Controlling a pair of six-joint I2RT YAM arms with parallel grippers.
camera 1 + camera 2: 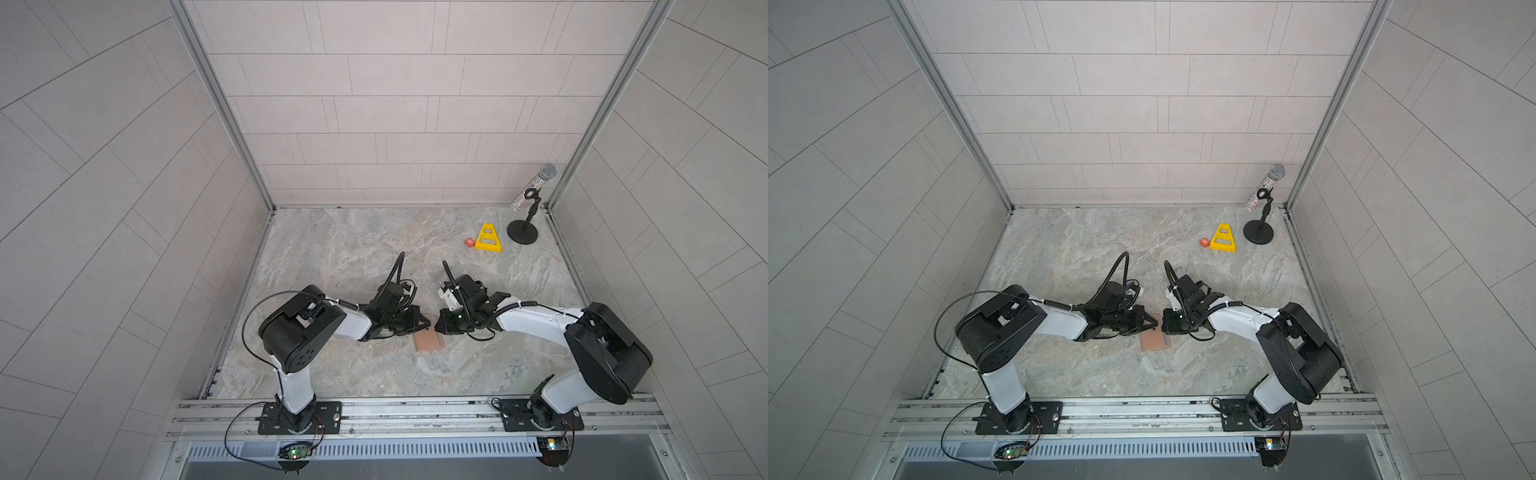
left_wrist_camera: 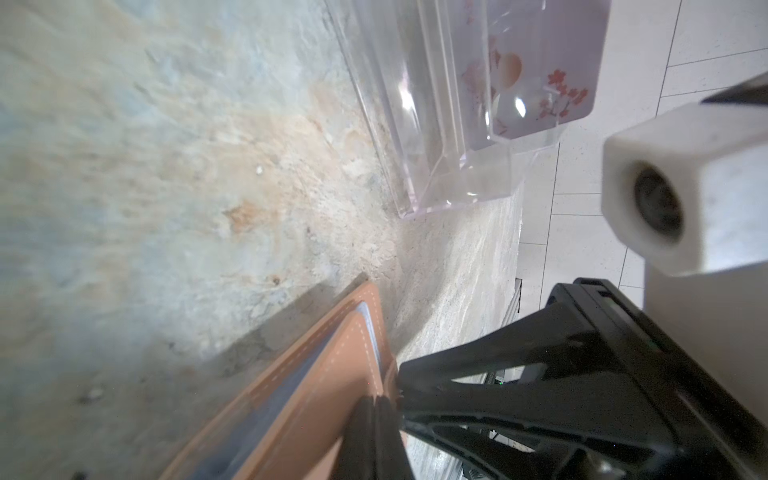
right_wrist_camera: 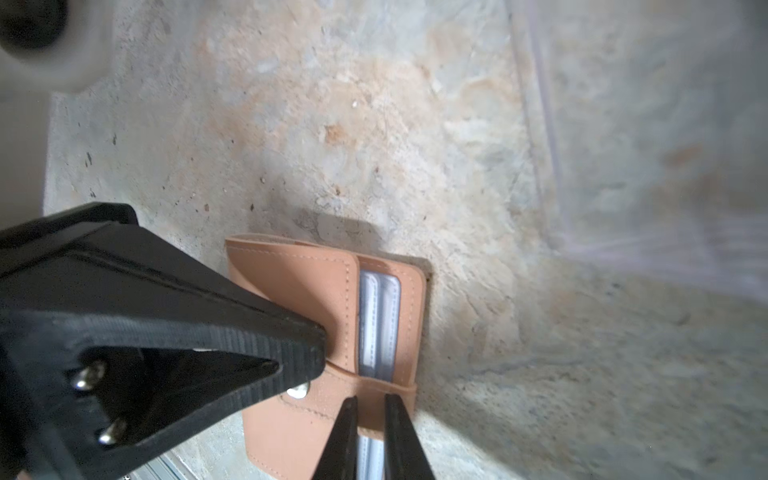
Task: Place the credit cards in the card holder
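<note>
Card holder (image 3: 291, 282) has its cover pinched by left hand (image 2: 371, 411), its tab straddled by right hand (image 3: 370, 409), grip unclear.

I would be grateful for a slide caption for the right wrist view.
Left gripper pinches up the card holder cover, baring clear sleeves; right gripper at its strap.

light: bright, even, overhead | shadows: soft, short beside card holder (image 3: 291, 282) | glare: highlights on clear stand (image 2: 415, 104) | blur: wrist views' near and far parts | distortion: top views' walls (image 1: 83, 208) bow
</note>
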